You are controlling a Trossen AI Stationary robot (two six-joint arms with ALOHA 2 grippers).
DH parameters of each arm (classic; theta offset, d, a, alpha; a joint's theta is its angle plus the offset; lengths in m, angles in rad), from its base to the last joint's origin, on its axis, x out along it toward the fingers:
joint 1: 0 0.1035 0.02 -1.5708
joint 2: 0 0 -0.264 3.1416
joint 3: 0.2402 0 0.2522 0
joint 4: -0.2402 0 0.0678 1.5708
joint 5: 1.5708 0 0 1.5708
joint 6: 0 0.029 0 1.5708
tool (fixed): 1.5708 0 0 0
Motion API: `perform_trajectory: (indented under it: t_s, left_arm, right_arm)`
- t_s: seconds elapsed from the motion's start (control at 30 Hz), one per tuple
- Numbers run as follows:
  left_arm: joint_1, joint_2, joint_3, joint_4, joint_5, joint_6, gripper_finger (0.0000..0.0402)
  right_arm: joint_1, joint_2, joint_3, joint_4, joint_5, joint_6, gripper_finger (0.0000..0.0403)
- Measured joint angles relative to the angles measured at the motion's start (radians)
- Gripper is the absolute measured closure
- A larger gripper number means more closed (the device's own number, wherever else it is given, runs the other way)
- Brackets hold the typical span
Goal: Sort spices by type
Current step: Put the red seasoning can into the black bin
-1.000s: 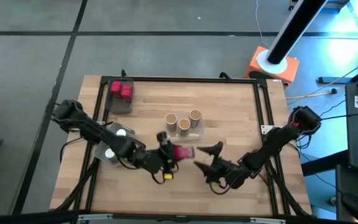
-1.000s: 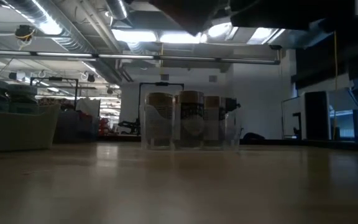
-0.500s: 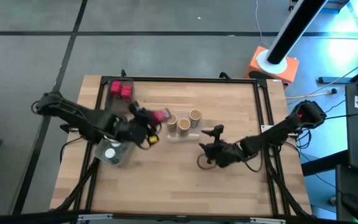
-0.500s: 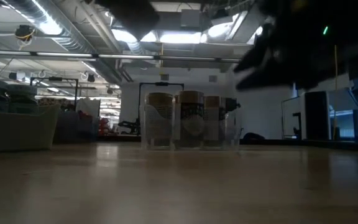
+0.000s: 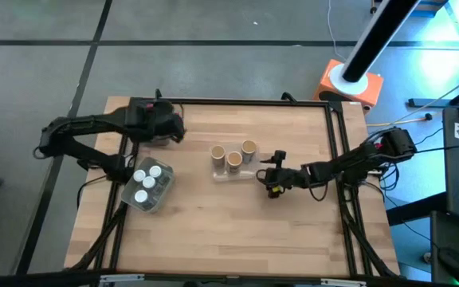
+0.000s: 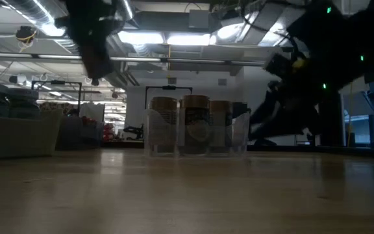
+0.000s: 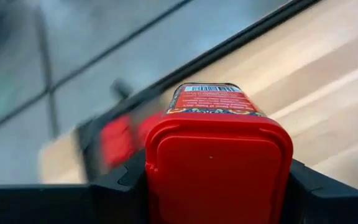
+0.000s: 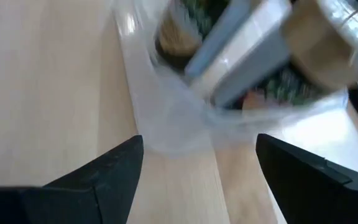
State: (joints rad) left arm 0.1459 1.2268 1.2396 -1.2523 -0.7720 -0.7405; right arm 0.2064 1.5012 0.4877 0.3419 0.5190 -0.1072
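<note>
The left gripper (image 5: 168, 127) was seen over the table's far left corner, closed on one red jar (image 7: 218, 163), which sat squarely between its two dark fingers (image 7: 120, 186) with the flat red lid facing the wrist camera. Beyond the held jar, in the left wrist view, more red jars (image 7: 118, 140) showed as a blur at the table's edge; their number could not be counted. In the high view that corner was covered by the gripper.

Nearer the left front, a clear tray (image 5: 160, 196) was found holding four white round-capped jars (image 5: 145, 183).

Near the table's centre, three tan cylinders (image 5: 233, 159) with cork-coloured tops stood upright in a second clear tray (image 5: 223, 174), close together.

The right gripper (image 5: 270, 171) was held just beside that tray, on its right, fingers (image 8: 102, 176) parted and nothing between them; the tray with the tan cylinders lay directly ahead of the open jaws.
</note>
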Motion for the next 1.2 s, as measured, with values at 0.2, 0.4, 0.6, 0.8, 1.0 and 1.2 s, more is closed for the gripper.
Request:
perform_trajectory:
  t_s: [0.2, 0.4, 0.6, 0.8, 1.0, 1.2]
  left_arm:
    - [0.149, 0.006, -0.018, -0.187, 0.128, -0.147, 0.0206]
    - [0.242, 0.006, -0.145, -0.139, 0.259, -0.14, 0.0206]
    - [0.305, 0.007, -0.224, -0.091, 0.259, -0.137, 0.0206]
    - [0.378, 0.004, -0.291, -0.047, 0.233, -0.121, 0.0206]
    - [0.466, 0.006, -0.363, 0.09, 0.237, -0.054, 0.0206]
    - [0.535, 0.006, -0.434, 0.171, 0.247, 0.0, 0.0206]
  right_arm:
    - [-0.064, 0.002, -0.038, 0.069, -0.099, -0.002, 0.0093]
    - [-0.113, 0.003, -0.063, 0.073, -0.148, -0.004, 0.0093]
    - [-0.144, 0.003, -0.093, 0.11, -0.149, -0.005, 0.0093]
    - [-0.142, 0.003, -0.111, 0.124, -0.181, 0.003, 0.0093]
    - [-0.142, 0.003, -0.111, 0.132, -0.2, 0.003, 0.0093]
    - [-0.142, 0.003, -0.111, 0.133, -0.2, 0.006, 0.0093]
